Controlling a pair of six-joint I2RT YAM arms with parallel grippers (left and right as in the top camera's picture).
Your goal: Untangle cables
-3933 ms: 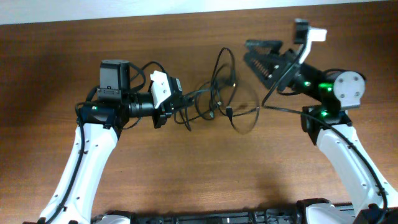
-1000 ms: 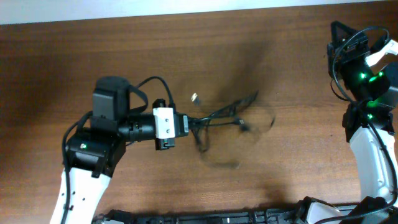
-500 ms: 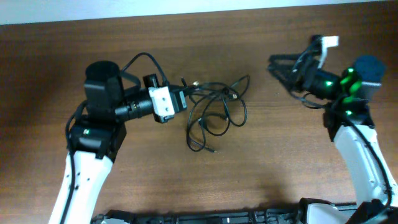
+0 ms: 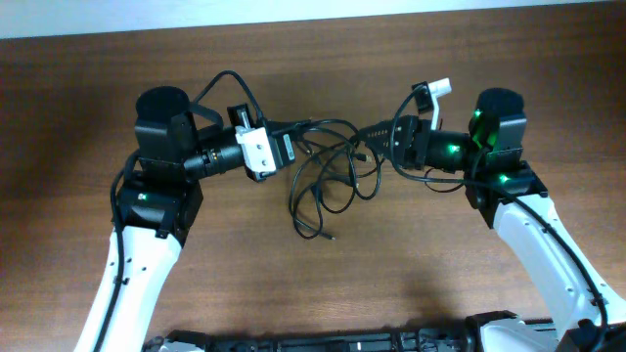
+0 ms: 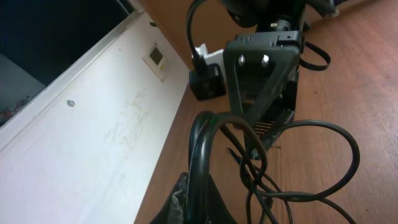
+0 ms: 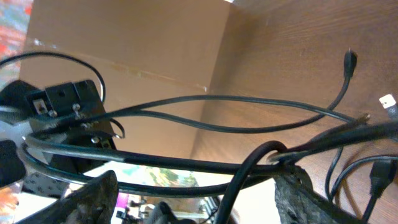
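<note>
Our left end effector (image 4: pixel 284 150) is clamped on one side of the cables (image 4: pixel 333 181), and our right end effector (image 4: pixel 380 134) gapes around strands opposite. Over the tabletop (image 4: pixel 411 284) the loops cross in one tangle, a plug (image 4: pixel 332 236) trailing. We judge the untangling barely begun.

Table (image 4: pixel 411 264): cables (image 4: pixel 337 161) lie mid-table | left gripper (image 4: pixel 290 148) at their left end | right gripper (image 4: pixel 375 134) at their right | loops trail toward the front edge.
</note>
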